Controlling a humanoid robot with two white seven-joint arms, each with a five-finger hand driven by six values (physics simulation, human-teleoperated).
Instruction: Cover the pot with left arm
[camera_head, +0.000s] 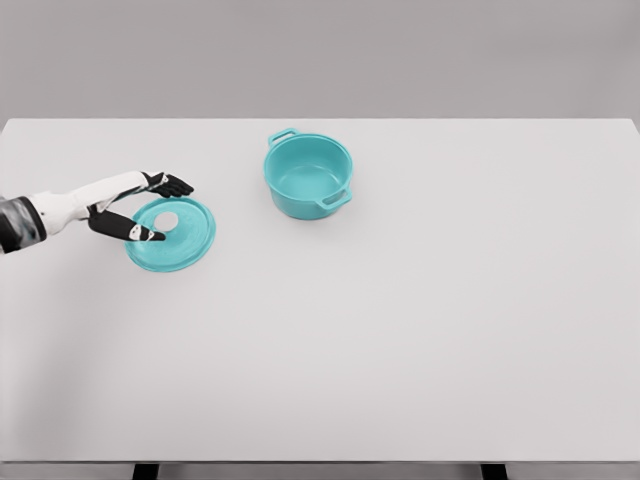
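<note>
The lid (171, 235) lay near the tabletop's (400, 330) left edge, under the left robot hand's (140, 208) spread fingers, holding nothing.

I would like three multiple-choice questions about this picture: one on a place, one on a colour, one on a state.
1. Where does the lid lie relative to the pot?
A. inside it
B. to its left on the table
C. to its right

2. What colour is the pot?
A. red
B. white
C. teal

3. The pot is now
A. uncovered
B. covered
C. tipped over

Answers: 1 B, the lid lies flat left of the pot, apart from it. 2 C, pot and lid are both teal. 3 A, its inside shows, while the left hand is at the lid with fingers spread.
</note>
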